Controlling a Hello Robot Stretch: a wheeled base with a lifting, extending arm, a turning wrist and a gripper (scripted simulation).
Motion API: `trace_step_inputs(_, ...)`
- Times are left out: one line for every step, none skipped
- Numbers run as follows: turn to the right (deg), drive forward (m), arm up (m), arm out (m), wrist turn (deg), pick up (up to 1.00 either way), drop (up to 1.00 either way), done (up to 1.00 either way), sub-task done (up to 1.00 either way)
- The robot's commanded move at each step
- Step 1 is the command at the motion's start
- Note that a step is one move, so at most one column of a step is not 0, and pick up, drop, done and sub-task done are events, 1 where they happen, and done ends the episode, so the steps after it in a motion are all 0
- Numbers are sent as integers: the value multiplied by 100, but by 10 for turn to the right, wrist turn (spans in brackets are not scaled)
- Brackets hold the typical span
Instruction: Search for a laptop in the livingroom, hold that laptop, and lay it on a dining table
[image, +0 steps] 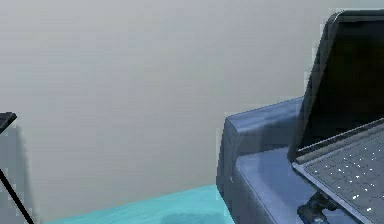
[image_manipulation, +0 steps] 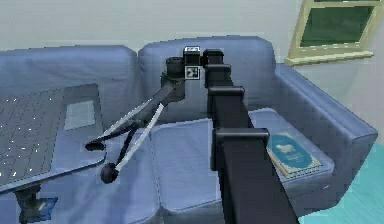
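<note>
The arm (image_manipulation: 236, 130) reaches out, its gripper (image_manipulation: 102, 160) seemingly angled downward.

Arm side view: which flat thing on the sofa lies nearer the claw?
The open grey laptop at the left, close by the claw; the blue book lies right of the arm.

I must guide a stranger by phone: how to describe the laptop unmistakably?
Start at the blue sofa. The laptop is at its end on the arm side view's left. It is grey and open, with keys; the flat thing at the other end is teal.

home living room, blue sofa (image_manipulation: 100, 70), pale wall (image: 130, 90), teal floor (image: 150, 210)
</note>
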Motion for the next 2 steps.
trace_step_inputs(0, 0, 0, -32, 0, 0, 0, 0, 0)
trace_step_inputs(-450, 0, 0, 0, 0, 0, 0, 0, 0)
